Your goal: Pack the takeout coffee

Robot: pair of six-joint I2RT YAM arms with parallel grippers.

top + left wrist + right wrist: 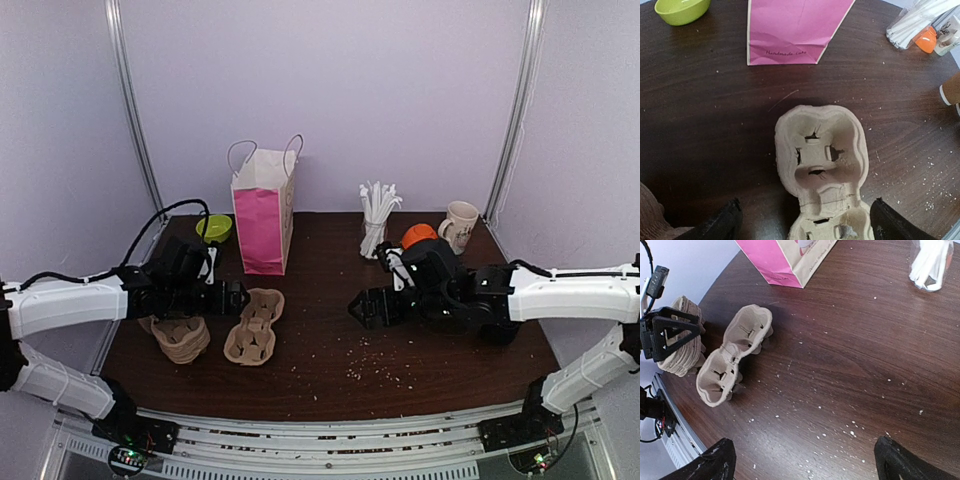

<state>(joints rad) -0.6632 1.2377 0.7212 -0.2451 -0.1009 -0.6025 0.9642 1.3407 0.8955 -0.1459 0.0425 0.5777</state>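
Note:
Only a sliver of a brown paper cup with a white rim (952, 88), the takeout coffee, shows at the right edge of the left wrist view; its lid is not visible, and in the top view my right arm hides it. A two-cup cardboard carrier (254, 325) lies empty on the table. My left gripper (234, 298) (807, 226) hovers open over the carrier's near end (822, 165), a finger on either side and not touching it. My right gripper (366, 305) (807, 461) stands open over bare table to the right of the carrier (735, 360), holding nothing.
A pink paper bag (262, 212) stands upright behind the carrier. A stack of spare carriers (180, 338) sits left of it. At the back are a green bowl (215, 228), a glass of white stirrers (375, 215), an orange bowl (418, 236) and a cream mug (460, 225). Crumbs dot the table (330, 395).

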